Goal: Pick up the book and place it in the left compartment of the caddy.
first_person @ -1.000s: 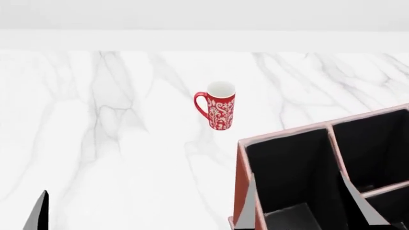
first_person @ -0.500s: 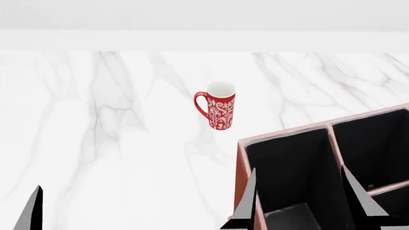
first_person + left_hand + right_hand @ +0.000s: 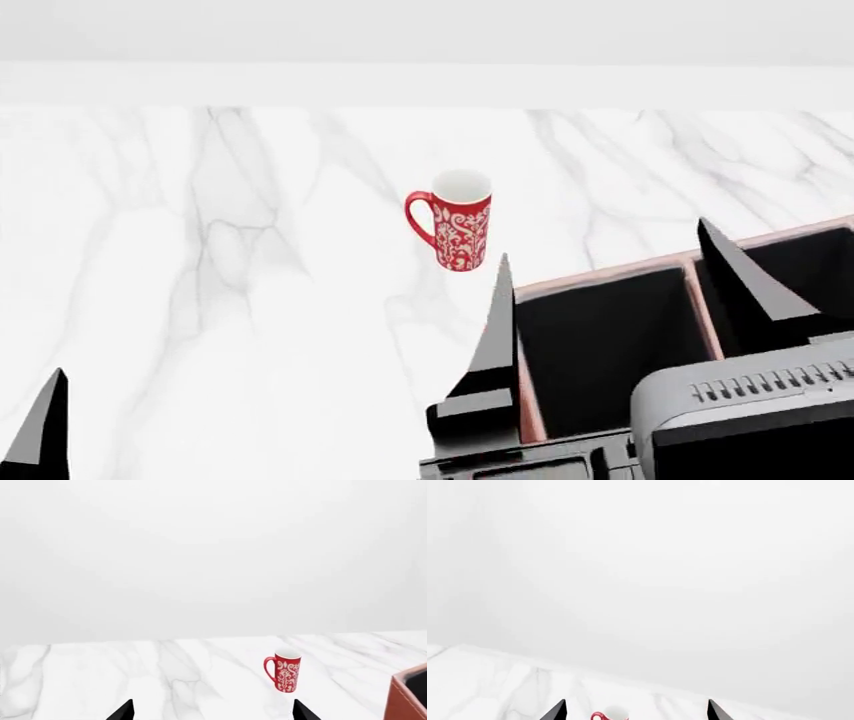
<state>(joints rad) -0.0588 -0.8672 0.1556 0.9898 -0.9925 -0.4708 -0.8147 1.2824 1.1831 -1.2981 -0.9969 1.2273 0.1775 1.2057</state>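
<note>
Right gripper (image 3: 607,270) fingers spread wide, empty, above the caddy (image 3: 607,340), hiding its near part. Mug (image 3: 458,230) beyond the fingertips. Book nowhere visible. Left gripper (image 3: 210,711) fingers wide, mostly cut off.

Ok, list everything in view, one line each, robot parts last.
Mug: one, red with white pattern, upright on the table, beyond the caddy's left corner.
Caddy: one, reddish-brown with black interior and dividers, at right near the robot, partly hidden by the right arm.
Table: one, white marble, under it all.
Wall: plain white, behind the table.
Book: none in any view.
Left claw: black, open, holding nothing, only its tips show.
Right claw: black fingers on a grey wrist, open, holding nothing, raised over the caddy.
</note>
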